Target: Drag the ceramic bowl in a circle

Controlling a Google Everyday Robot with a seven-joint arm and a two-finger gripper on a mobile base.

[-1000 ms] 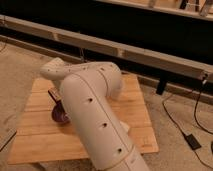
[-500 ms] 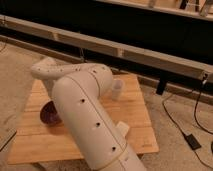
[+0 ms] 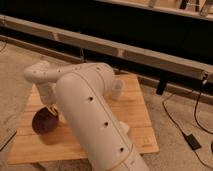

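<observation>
The ceramic bowl [image 3: 43, 122] is round, glossy and dark purple. It sits on the left part of a low wooden board [image 3: 135, 107]. My white arm fills the middle of the view and bends back to the left. The gripper [image 3: 51, 107] hangs from the wrist and comes down onto the bowl's far right rim. The arm hides part of the bowl's right side and the board behind it.
The board sits on a speckled floor. A long dark bench with a pale rail [image 3: 125, 47] runs behind it. Black cables and a power brick [image 3: 192, 141] lie on the floor at the right. A white cup [image 3: 118, 89] shows above the board's middle.
The arm has swung left and toward the board's front. The bowl has slid with it, from nearer the board's middle to its left front part.
</observation>
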